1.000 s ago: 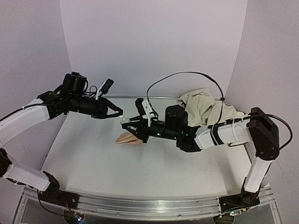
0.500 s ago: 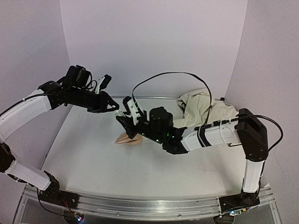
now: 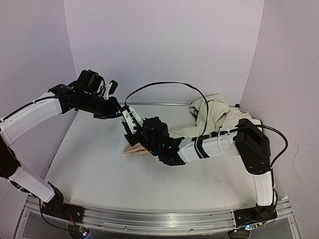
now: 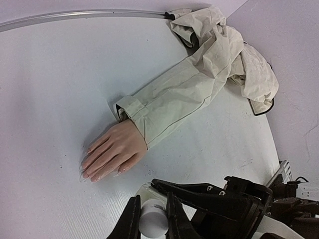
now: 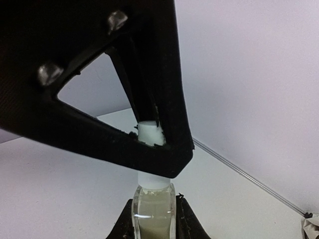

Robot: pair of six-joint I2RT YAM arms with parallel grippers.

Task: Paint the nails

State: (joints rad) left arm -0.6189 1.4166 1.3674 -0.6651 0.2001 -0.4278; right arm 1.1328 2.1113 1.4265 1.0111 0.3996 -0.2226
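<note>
The peach fake hand [image 4: 112, 154] lies palm down on the white table, its nails [image 4: 92, 175] pointing left, its wrist in a beige sleeve [image 4: 184, 94]. In the top view the hand [image 3: 133, 148] shows just under the right arm. My right gripper [image 5: 153, 204] is shut on the glass body of a small bottle [image 5: 152, 211] and holds it upright above the table. My left gripper [image 4: 152, 199] is shut on the bottle's white cap [image 4: 153, 222]. In the top view the left gripper [image 3: 117, 110] and right gripper [image 3: 128, 122] meet above and behind the hand.
The rest of the beige garment [image 3: 214, 117] is bunched at the back right corner. A black cable [image 3: 164, 87] loops above the right arm. Lilac walls close in the table [image 3: 99, 169] at the back and sides.
The right arm has swung left and back with the bottle. The left gripper has drawn back and up, and its fingers now clamp the bottle's cap.
</note>
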